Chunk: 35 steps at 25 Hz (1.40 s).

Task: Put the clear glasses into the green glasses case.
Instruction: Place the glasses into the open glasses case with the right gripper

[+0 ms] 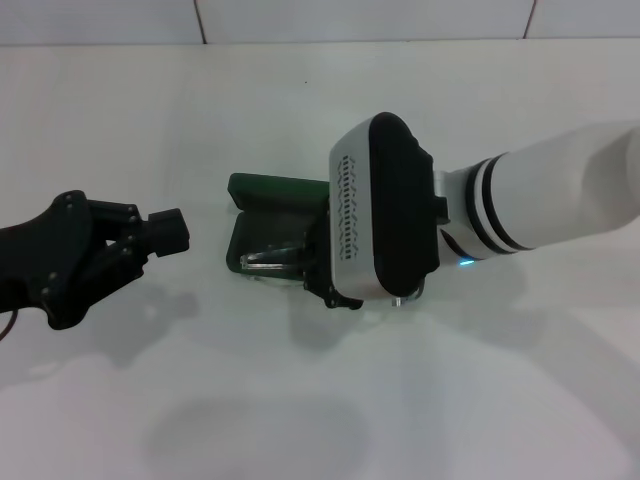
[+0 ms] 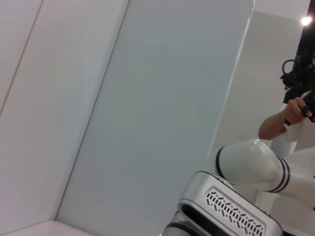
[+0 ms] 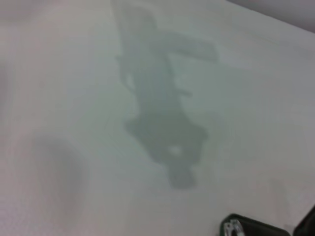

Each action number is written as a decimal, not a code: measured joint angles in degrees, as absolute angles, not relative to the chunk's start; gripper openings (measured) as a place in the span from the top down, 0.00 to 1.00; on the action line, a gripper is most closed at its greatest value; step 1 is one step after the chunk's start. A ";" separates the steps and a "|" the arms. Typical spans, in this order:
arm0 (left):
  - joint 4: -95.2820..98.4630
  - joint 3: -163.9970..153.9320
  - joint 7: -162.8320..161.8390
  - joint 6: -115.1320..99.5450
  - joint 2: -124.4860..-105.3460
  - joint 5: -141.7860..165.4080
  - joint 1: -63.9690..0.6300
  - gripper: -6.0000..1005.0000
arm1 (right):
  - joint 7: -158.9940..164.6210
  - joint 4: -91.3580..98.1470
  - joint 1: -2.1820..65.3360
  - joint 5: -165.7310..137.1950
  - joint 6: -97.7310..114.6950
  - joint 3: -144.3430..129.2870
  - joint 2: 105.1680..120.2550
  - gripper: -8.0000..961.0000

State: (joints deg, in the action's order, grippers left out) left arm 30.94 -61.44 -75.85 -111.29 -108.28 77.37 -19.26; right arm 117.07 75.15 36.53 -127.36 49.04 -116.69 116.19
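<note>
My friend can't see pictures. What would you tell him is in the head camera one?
The robot's right gripper is down over an open green glasses case on a white table, with the clear glasses lying in the case's lower half. The black left gripper waits off to the left, above the table.

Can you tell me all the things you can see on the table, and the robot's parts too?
dark green oblong hard glasses case: one, dark green, open near the table's middle, partly under the right arm.
clear plastic wraparound glasses: one pair, see-through, lying in the open case.
white table: one, white, under everything.
person's hand: one, seen far off in the left wrist view, holding something dark.
left gripper: one, black, apart from the case on the robot's left, above the table.
right gripper: one, dark, mostly hidden under the white and black wrist, over the case at the glasses.
</note>
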 joint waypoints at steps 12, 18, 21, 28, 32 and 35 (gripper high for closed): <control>31.44 -58.71 -77.33 -112.92 -108.30 77.50 -18.74 0.94 | 117.51 76.33 36.52 -123.90 54.87 -110.18 116.07 0.88; 31.50 -58.71 -77.42 -113.42 -107.67 77.63 -18.72 0.94 | 117.53 81.54 34.26 -123.87 62.81 -103.72 116.01 0.88; 31.74 -58.74 -77.50 -114.36 -106.97 77.65 -18.72 0.94 | 117.62 83.96 33.84 -123.56 67.79 -99.64 115.99 0.89; 36.91 -58.45 -80.84 -115.03 -104.06 78.08 -16.86 0.94 | 122.98 84.13 40.19 -123.69 81.15 -91.79 115.72 0.89; 38.00 -55.04 -82.22 -115.07 -103.65 80.73 -16.53 0.94 | 127.51 76.27 49.37 -126.08 87.96 -89.93 115.74 0.89; 38.19 -52.87 -82.79 -115.20 -104.28 82.23 -16.58 0.94 | 127.98 71.27 53.27 -126.44 89.00 -89.39 115.76 0.89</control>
State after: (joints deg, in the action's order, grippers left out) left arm 38.19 -52.87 -82.79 -115.20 -104.28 82.23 -16.58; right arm 127.98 71.27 53.27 -126.44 89.00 -89.39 115.76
